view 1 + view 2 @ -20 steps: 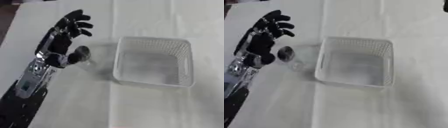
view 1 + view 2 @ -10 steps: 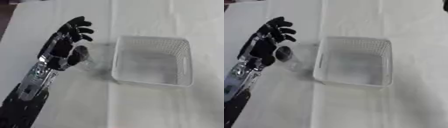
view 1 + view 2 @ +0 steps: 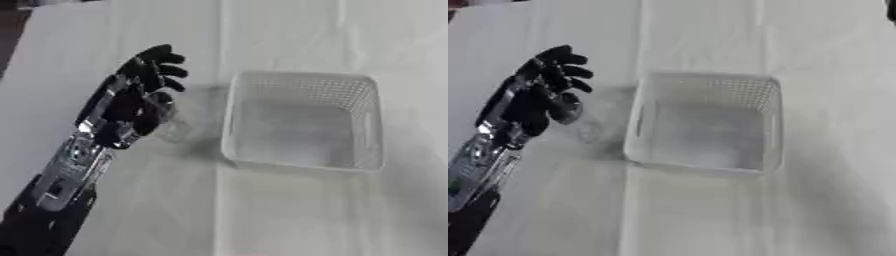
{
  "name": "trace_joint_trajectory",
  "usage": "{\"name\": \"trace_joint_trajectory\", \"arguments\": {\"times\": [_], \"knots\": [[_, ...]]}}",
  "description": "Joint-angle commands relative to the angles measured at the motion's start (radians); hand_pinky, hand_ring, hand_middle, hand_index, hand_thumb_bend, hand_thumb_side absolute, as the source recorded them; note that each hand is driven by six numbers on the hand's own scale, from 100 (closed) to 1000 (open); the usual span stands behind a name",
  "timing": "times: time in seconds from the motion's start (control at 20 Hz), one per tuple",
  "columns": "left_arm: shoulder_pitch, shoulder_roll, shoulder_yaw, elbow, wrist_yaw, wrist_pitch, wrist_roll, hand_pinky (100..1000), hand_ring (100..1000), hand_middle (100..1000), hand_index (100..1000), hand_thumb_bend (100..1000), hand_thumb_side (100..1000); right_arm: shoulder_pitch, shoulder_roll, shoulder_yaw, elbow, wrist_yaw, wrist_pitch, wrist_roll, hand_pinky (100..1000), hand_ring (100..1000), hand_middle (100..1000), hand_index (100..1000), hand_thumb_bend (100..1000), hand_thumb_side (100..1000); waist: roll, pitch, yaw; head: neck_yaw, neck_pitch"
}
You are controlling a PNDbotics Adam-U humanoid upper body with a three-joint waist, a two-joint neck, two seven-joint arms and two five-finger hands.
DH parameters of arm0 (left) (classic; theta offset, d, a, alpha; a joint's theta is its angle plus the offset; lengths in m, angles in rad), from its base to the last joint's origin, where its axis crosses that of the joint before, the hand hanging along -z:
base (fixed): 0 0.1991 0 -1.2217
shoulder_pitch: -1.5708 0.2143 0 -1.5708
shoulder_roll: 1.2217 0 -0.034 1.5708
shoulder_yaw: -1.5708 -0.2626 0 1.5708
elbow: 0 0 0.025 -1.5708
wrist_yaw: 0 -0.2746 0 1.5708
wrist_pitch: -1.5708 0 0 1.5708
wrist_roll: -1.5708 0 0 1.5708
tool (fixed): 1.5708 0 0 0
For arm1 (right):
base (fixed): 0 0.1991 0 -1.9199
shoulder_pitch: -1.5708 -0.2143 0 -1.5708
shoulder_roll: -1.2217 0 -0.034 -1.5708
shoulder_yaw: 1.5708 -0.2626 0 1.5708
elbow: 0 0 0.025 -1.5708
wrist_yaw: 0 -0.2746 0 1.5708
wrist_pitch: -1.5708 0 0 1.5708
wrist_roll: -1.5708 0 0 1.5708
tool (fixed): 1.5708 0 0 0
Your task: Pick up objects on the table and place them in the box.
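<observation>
The left hand [image 3: 131, 107] is covering part of a small clear thing [image 3: 175, 131]; its shape is blurring into the bench [image 3: 289, 215], so what it is cannot be told. Whether the fingers [image 3: 157, 75] are touching it is also not clear. The forearm is running out at the lower left edge. The white box [image 3: 703, 122] is hiding the bench behind its walls.

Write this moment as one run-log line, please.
left hand: over clear object, fingers spread | object: on table, left of basket | basket: looks empty | right hand: not in view
</observation>
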Motion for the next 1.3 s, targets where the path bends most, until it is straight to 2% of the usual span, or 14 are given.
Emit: {"name": "trace_joint_trajectory", "arguments": {"times": [0.05, 0.75, 1.3], "knots": [[0.004, 0.021, 0.001, -0.031, -0.009, -0.006, 0.001, 642, 763, 773, 925, 526, 607, -0.016, -0.02, -0.002, -0.013, -0.004, -0.062, 0.067, 294, 437, 725, 549, 100, 959, -0.002, -0.015, -0.001, -0.003, 0.0], [0.008, 0.037, 0.011, -0.046, -0.042, -0.018, -0.003, 644, 761, 771, 919, 519, 612, -0.014, -0.024, 0.0, -0.013, -0.008, -0.06, 0.079, 293, 437, 725, 544, 100, 957, 0.005, -0.014, -0.001, -0.005, 0.0], [0.002, 0.056, 0.089, -0.066, -0.109, -0.042, 0.046, 652, 762, 770, 909, 547, 562, -0.009, -0.024, -0.001, -0.013, -0.009, -0.059, 0.084, 294, 437, 724, 539, 100, 959, 0.002, -0.019, 0.007, -0.01, 0.0]]}}
